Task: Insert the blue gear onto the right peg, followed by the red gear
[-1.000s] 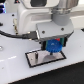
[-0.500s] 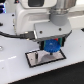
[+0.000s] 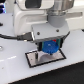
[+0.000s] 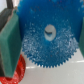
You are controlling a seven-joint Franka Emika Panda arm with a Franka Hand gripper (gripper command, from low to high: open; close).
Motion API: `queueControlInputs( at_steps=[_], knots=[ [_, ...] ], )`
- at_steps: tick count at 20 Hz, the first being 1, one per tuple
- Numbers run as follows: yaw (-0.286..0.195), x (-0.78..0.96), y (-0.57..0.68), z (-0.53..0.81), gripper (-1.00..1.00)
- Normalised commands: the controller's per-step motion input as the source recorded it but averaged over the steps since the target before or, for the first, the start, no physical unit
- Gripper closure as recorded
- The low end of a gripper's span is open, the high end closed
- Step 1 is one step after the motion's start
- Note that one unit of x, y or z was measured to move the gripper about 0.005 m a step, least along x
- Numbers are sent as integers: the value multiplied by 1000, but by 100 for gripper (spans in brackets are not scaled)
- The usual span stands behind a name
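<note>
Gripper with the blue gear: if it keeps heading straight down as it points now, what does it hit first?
Probably the grey plate or a peg on it. The gripper holds the blue gear just above the plate. The pegs are too blurred to tell whether the gear's hole lines up.

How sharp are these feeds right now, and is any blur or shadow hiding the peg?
Exterior view: soft and low in detail; the gripper and blue gear shade the plate, but a dark peg can be made out on its left part. Wrist view: the blue gear fills the frame, its teeth grainy; the finger and red gear are blurred at the edge.
</note>
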Motion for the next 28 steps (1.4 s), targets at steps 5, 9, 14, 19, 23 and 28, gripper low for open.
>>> queueControlInputs(
  at_steps=[5, 9, 14, 19, 23, 28],
  knots=[
    [0, 261, 75, 137, 100],
    [0, 167, -4, 403, 100],
    [0, 302, -14, 134, 100],
    [0, 362, 5, -14, 100],
    [0, 372, -15, -35, 100],
    [0, 342, 8, -74, 100]
  ],
)
